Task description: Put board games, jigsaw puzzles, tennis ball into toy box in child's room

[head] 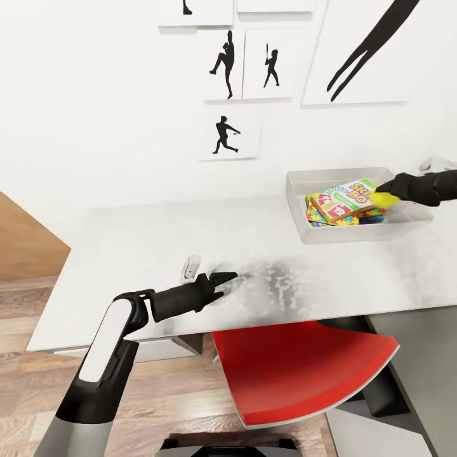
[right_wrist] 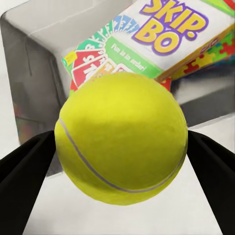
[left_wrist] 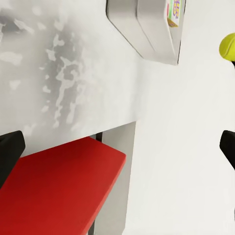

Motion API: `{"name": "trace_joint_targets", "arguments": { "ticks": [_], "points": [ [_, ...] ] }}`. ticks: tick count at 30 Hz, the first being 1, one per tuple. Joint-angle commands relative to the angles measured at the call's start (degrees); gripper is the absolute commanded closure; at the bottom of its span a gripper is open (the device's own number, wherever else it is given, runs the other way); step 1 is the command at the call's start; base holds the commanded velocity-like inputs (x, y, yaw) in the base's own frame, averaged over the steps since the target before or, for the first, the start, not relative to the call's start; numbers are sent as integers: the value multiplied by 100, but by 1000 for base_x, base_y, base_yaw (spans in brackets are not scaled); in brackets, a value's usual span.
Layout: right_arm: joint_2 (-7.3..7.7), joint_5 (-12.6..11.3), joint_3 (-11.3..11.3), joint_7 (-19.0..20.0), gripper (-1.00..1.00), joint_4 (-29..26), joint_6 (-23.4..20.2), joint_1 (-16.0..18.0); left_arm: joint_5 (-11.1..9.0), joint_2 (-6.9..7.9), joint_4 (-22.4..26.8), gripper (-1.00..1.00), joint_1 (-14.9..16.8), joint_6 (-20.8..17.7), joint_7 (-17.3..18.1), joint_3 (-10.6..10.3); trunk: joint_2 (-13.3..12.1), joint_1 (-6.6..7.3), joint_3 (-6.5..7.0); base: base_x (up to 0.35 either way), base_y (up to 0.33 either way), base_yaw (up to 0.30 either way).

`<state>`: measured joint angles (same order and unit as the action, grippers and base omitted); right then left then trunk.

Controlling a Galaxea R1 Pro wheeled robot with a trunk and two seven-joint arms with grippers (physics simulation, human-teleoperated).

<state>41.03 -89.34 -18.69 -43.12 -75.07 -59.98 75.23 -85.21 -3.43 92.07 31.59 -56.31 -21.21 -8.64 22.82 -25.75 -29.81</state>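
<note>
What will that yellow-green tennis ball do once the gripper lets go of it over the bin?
The round yellow-green tennis ball will probably roll rather than stay put. The SKIP BO box beneath lies tilted, so it may run downhill. The raised walls of the pale grey toy box should likely contain it.

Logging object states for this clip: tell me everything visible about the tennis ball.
The tennis ball is yellow-green and fuzzy-looking, with a pale curved seam across its lower half. It is clamped between the two black fingers of the right gripper, one pressing each side. In the head view it is held over the right part of the toy box, near the SKIP BO box.
</note>
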Motion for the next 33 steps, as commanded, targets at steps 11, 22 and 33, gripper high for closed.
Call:
{"name": "trace_joint_targets", "arguments": {
  "ticks": [11,22,33],
  "points": [
    [-381,461,-29,-19,100,1131,-2,692,-57,-5,4,-100,8,-21,39,8,10,-3,-9,0,0,0],
    [-668,1088,-39,2,100,1589,-2,927,-59,-1,4,-100,186,-38,606,13,10,-3,-9,0,0,0],
    [-869,1358,-55,11,100,2453,81,1243,-319,-14,-3,-100,911,-46,85,32,10,-3,-9,0,0,0]
  ]
}}
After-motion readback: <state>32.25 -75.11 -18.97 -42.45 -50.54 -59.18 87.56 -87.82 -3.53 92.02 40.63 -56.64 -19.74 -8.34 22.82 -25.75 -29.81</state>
